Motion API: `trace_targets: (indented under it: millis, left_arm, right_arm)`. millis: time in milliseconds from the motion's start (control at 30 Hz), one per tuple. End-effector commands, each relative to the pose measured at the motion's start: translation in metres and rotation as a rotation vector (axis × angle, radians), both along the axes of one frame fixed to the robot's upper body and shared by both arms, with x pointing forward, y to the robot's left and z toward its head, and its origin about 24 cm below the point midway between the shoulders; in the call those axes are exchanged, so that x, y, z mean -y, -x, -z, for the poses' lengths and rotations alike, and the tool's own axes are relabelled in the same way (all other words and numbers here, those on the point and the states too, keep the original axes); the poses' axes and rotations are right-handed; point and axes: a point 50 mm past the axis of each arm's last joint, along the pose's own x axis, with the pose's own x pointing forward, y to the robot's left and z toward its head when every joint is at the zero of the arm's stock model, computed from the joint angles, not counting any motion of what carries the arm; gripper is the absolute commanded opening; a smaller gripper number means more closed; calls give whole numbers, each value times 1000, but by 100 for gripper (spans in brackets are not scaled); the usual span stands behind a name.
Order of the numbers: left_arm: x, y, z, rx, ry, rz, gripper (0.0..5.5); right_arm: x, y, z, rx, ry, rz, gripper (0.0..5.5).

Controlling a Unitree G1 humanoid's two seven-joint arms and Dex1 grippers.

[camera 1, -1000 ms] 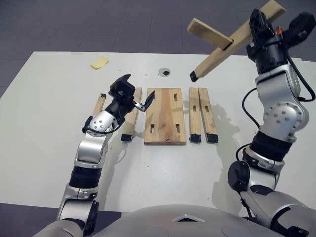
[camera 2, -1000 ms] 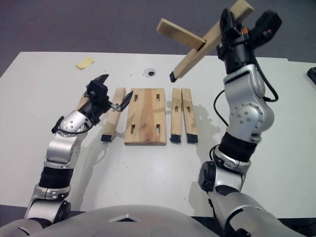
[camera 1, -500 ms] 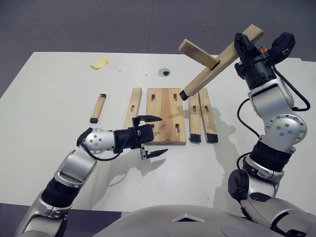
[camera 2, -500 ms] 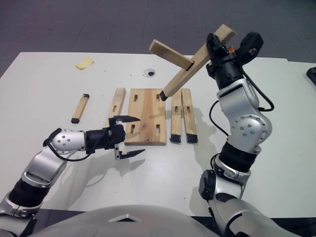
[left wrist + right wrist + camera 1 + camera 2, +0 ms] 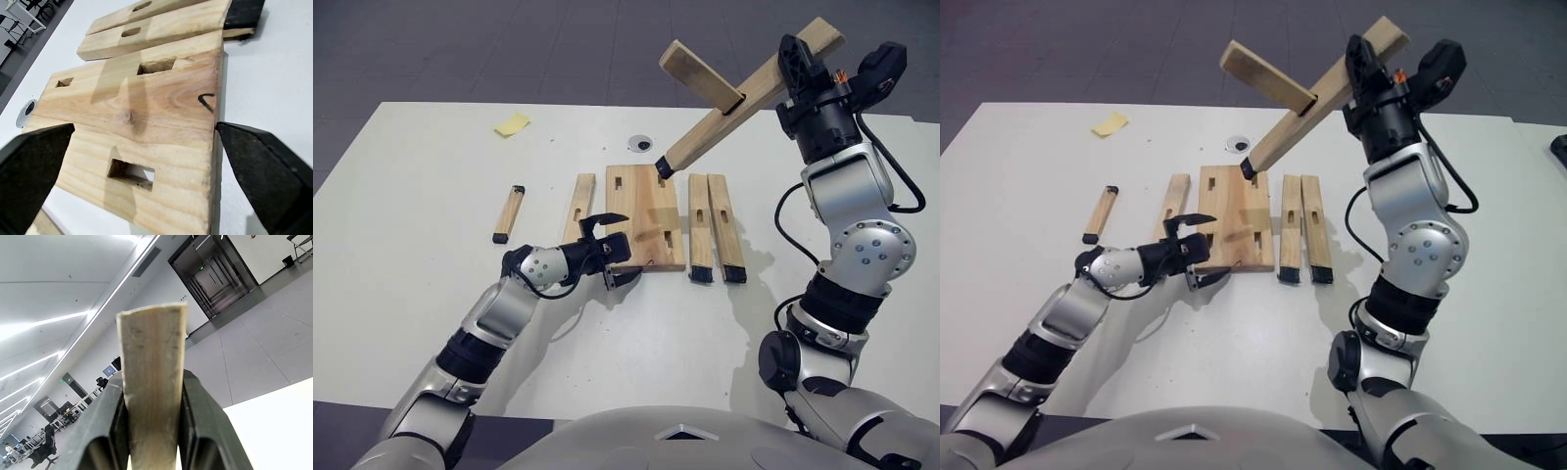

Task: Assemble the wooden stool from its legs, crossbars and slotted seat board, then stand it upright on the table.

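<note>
Left gripper [image 5: 625,249] fingers are spread wide, flanking the near left corner of the 1 seat board [image 5: 651,201], which lies flat on the table [image 5: 411,176]. Right gripper [image 5: 791,63] fingers clench 1 leg [image 5: 724,116], held aloft, with 1 crossbar [image 5: 700,73] slotted in. 3 more legs [image 5: 701,225] and 1 loose crossbar [image 5: 508,213] lie beside the board.

No word or number can be read: the seat board [image 5: 146,112] bears only a small hooked black pen mark [image 5: 207,100], the yellow note [image 5: 511,123] at ten o'clock on the surface [image 5: 411,196] looks blank, and the green signs [image 5: 202,268] over the far doorway are too small to read.
</note>
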Motion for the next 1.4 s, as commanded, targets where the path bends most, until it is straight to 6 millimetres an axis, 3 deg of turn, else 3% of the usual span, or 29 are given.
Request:
trace_targets:
  millis: [33,167,333,467,567,633,900,1233,1400]
  left_arm:
    - [1,-13,-2,36,17,-59,540]
    - [12,-20,-23,13,210,-112,540]
    - [12,-6,-81,51,515,-108,540]
    - [-50,-23,-103,106,774,-502,540]
    - [-85,-35,-104,151,934,-778,540]
    - [-94,-41,-102,172,999,-884,540]
    - [-71,-61,-95,160,1095,-928,540]
    - [-65,-64,-89,153,1081,-913,540]
    - [-61,-64,-89,151,1081,-902,540]
  right_arm:
    - [-4,3,-13,78,30,6,102]
    - [-6,3,-7,68,59,6,102]
    - [-5,14,5,50,118,41,102]
    - [-10,34,24,38,316,44,101]
    - [-8,39,38,-18,312,74,101]
    - [-6,40,47,-47,275,101,101]
    - [-5,34,70,-99,173,151,101]
    - [-3,30,98,-167,139,205,101]
    - [-1,34,100,-188,34,187,102]
